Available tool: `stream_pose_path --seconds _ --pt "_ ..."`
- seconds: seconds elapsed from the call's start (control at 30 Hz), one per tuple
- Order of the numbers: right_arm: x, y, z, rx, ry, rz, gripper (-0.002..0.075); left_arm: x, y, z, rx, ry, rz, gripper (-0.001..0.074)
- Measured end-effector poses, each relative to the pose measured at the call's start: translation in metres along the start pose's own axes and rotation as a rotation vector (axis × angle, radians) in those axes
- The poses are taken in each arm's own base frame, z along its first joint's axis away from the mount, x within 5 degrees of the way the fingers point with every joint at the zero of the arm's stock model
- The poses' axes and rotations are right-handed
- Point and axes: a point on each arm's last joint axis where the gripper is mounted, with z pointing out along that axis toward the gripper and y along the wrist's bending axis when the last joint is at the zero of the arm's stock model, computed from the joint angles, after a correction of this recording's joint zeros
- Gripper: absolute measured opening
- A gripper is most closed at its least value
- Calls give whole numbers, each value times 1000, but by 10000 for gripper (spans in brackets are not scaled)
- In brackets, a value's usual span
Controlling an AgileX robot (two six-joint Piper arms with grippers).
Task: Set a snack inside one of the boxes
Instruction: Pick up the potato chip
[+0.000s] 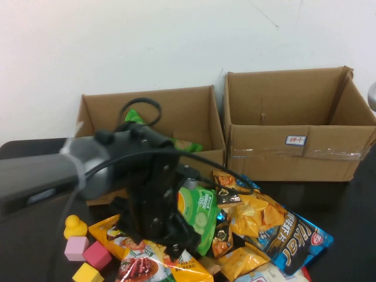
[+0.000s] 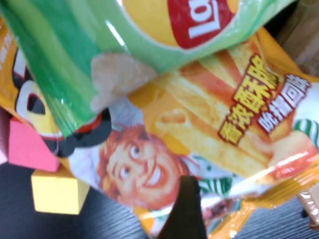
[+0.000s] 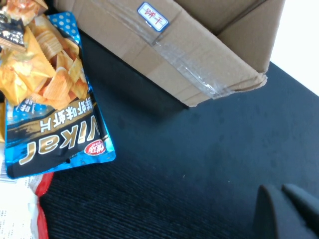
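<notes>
The left gripper [image 1: 176, 235] presses into the crinkly snack pile, fingers open over a glossy green crisp bag [image 1: 198, 214] just before the left brown cardboard box [image 1: 153, 120]. The right gripper [image 3: 286, 209], fingers closed, hangs above bare dark tabletop [image 3: 199, 169].

High view looks down on table [image 1: 352, 200]; wrist views hover close.

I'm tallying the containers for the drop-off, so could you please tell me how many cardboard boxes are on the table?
2. The open brown cardboard box on the left stands behind the left gripper, over the snack pile; the open brown cardboard box with a white label stands beside it. The right gripper hovers over bare table.
</notes>
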Motion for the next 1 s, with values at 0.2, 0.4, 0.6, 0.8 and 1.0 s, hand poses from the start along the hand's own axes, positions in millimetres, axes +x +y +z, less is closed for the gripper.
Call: stream_pose_path --seconds 0.2,0.4,0.6,0.8,1.0 --pt "-2 0 0 -5 -26 4 -1 36 7 -16 19 -78 -87 557" --pt "-4 1 0 -12 -45 26 -1 61 17 -2 9 -114 -238 557" --pt "-4 1 0 -16 -46 30 -1 59 37 9 29 -180 -378 557" --pt "-4 2 0 -25 -44 35 -1 53 42 27 57 -153 -401 557" --pt "-4 3 0 -28 -46 37 -1 48 35 52 115 -109 -384 558"
